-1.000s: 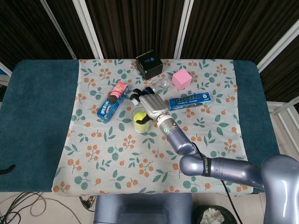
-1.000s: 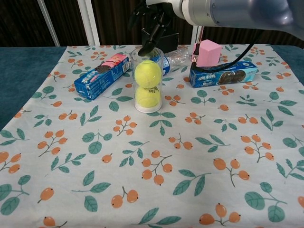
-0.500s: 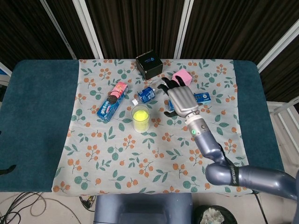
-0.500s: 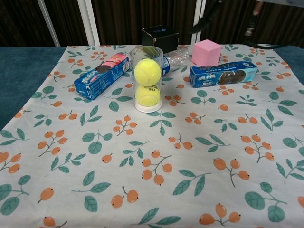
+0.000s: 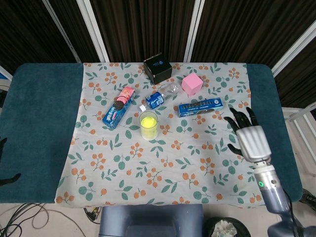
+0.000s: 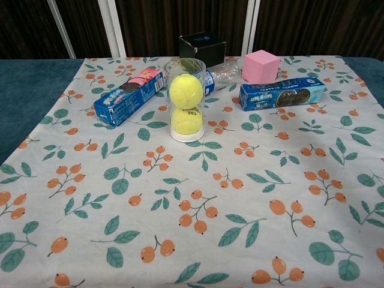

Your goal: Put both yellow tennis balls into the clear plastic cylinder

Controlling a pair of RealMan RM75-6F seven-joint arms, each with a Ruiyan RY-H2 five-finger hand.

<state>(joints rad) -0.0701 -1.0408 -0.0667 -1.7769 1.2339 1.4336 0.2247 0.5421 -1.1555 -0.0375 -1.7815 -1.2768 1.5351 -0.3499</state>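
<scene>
My right hand point(image 5: 250, 139) hangs at the lower right of the head view, fingers spread, holding nothing. My left hand may be the dark shape at the far left edge; I cannot tell its state. The clear plastic cylinder point(image 6: 185, 100) stands upright at centre on the floral cloth point(image 6: 198, 198), both yellow tennis balls point(image 6: 186, 91) stacked inside. A blue cookie box point(image 6: 282, 93) lies right of it.
</scene>
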